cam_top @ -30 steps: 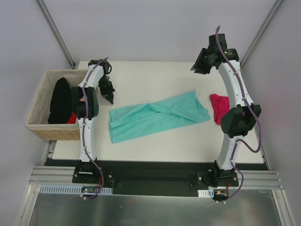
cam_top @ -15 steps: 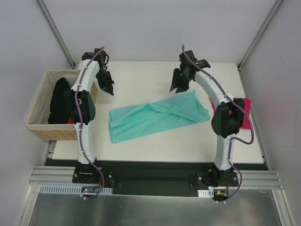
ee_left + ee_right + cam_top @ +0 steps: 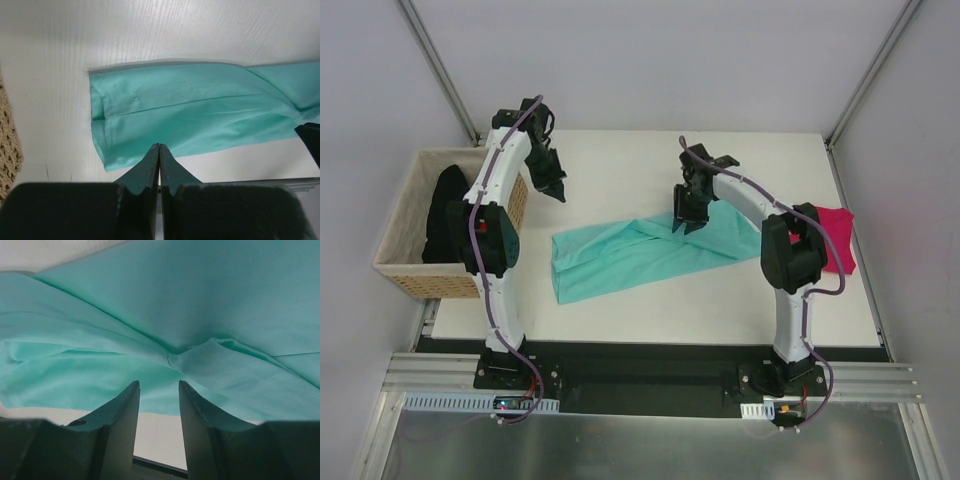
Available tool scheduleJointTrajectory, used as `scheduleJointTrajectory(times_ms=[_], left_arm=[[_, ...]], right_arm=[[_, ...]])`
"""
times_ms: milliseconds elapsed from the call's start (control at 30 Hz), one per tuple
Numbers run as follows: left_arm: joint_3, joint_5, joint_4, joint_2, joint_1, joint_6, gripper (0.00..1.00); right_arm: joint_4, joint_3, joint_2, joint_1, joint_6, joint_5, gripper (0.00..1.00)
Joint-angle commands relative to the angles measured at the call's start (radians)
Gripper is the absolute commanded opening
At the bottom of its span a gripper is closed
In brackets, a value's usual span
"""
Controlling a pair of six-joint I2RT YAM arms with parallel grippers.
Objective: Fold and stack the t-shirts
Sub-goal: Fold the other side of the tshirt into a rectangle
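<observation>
A teal t-shirt (image 3: 640, 252) lies twisted and stretched out across the middle of the white table (image 3: 620, 170). It also shows in the left wrist view (image 3: 195, 110) and fills the right wrist view (image 3: 165, 325). My right gripper (image 3: 686, 219) is open, low over the twisted middle of the shirt; in its own view (image 3: 159, 386) its jaws stand apart just short of the bunched fold. My left gripper (image 3: 558, 192) is shut and empty, above the table behind the shirt's left end; it also shows in its own view (image 3: 159, 148). A pink t-shirt (image 3: 832, 240) lies at the right edge.
A wicker basket (image 3: 405, 262) stands off the table's left edge with a black garment (image 3: 447, 210) and something red in it. Its woven wall shows at the left of the left wrist view (image 3: 7, 155). Bare table lies behind and in front of the teal shirt.
My right arm has swung from the far right corner down and left onto the middle of the teal shirt. My left gripper has risen, then barely shifted.
</observation>
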Motion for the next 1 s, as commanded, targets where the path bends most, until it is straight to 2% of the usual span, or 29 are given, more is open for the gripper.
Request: scheduleJointTrajectory(times_ms=[0, 467, 967], left_arm=[[-0.012, -0.006, -0.029, -0.093, -0.006, -0.032, 0.01], [-0.059, -0.03, -0.045, -0.129, -0.008, -0.025, 0.01], [-0.058, -0.042, -0.059, -0.124, -0.008, -0.017, 0.01]], right_arm=[[0.063, -0.048, -0.049, 0.023, 0.014, -0.026, 0.4], [0.026, 0.06, 0.005, 0.02, -0.002, -0.008, 0.4], [0.041, 0.041, 0.031, -0.117, -0.01, -0.009, 0.39]])
